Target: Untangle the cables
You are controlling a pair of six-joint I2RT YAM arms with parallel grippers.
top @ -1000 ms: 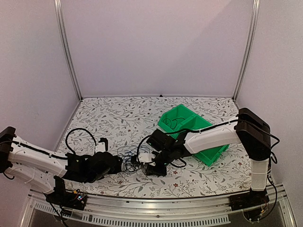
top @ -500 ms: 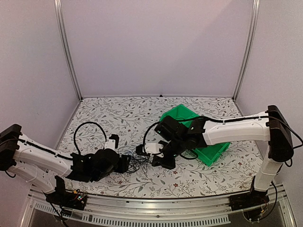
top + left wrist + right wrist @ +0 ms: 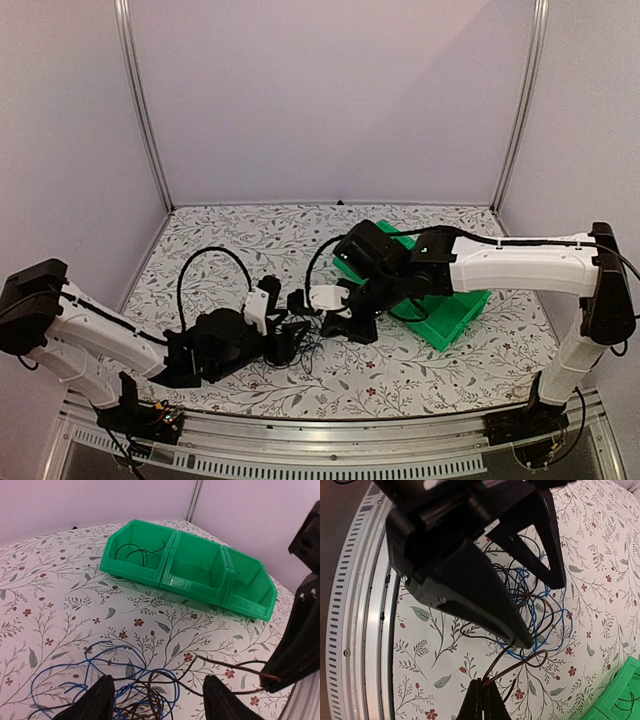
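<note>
right hand [image 3: 481, 695] is pinched tight on a thin brown wire [image 3: 512, 667], both fingertips pressed together with the strand coming out between them. from that grip the wire rises off the counter [image 3: 45, 595] and bends back into the heap of cables [image 3: 127, 680], a loose tangle of blue, black and brown strands. the heap lies on the open-front side of the green bin [image 3: 172, 577], apart from its wall; in the top view it sits left of the bin, toward the arms' bases. the right hand hangs between the bin and the tangle, at the tangle's bin-side edge.

left hand [image 3: 157, 680] is on the tangle's far side from the bin. its jaws are spread wide, with loops of blue and dark wire showing between the two fingers, and it grips nothing. whether the fingers touch the strands cannot be told.

one more black cable [image 3: 135, 555] lies curled inside the bin, in the end compartment at the left of the left wrist view.
</note>
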